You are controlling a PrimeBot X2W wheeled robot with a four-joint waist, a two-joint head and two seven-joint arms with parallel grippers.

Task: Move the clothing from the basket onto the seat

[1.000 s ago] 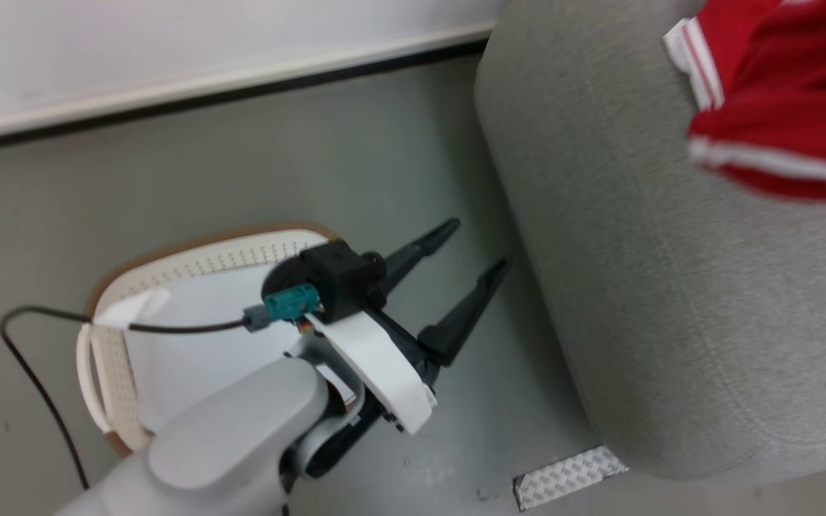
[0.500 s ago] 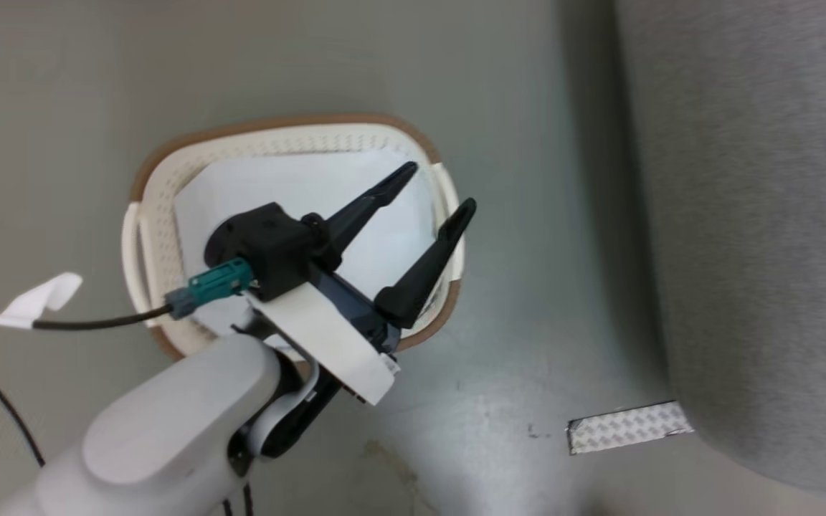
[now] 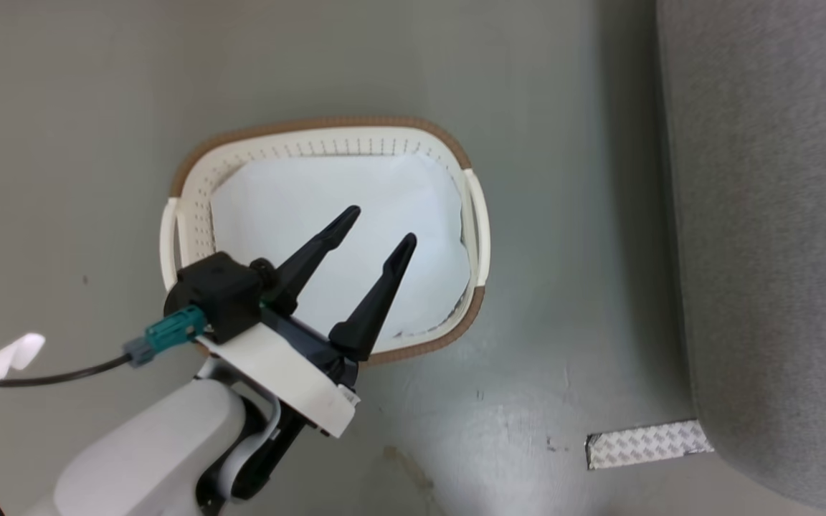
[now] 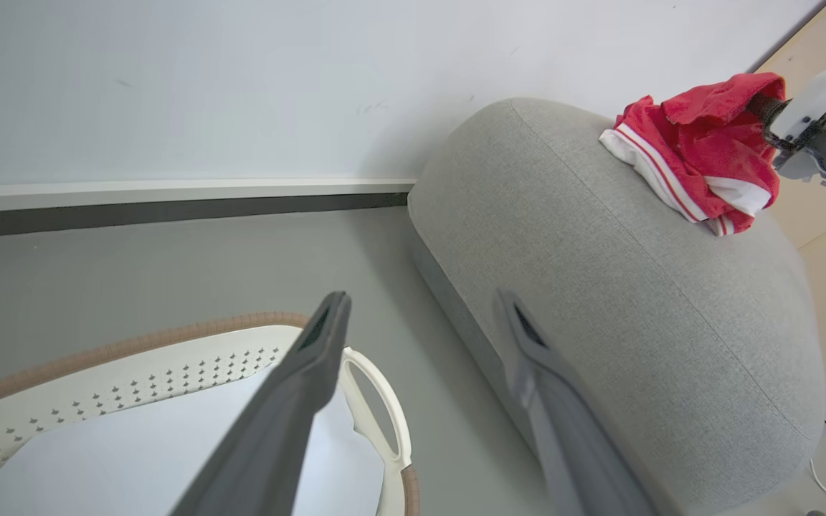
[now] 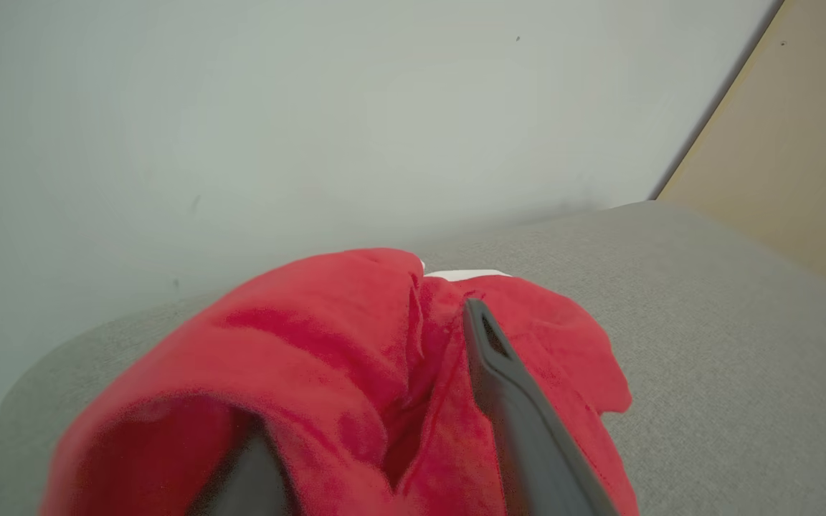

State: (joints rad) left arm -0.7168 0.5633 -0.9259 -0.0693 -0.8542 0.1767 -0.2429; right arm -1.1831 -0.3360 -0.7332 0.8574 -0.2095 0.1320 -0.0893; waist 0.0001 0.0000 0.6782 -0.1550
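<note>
One basket point(image 3: 327, 126), one sheet point(image 3: 384, 190), left claw point(image 3: 382, 223) released above. Left wrist view adds one garment point(image 4: 700, 150) on seat point(image 4: 599, 272); right claw point(image 4: 763, 107), grip unclear.

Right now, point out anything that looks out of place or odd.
Nothing spilled or broken. The red clothing sits bunched at the far end of the seat, draped over the right pincer; I cannot tell whether it is gripped. The basket holds a white sheet.
</note>
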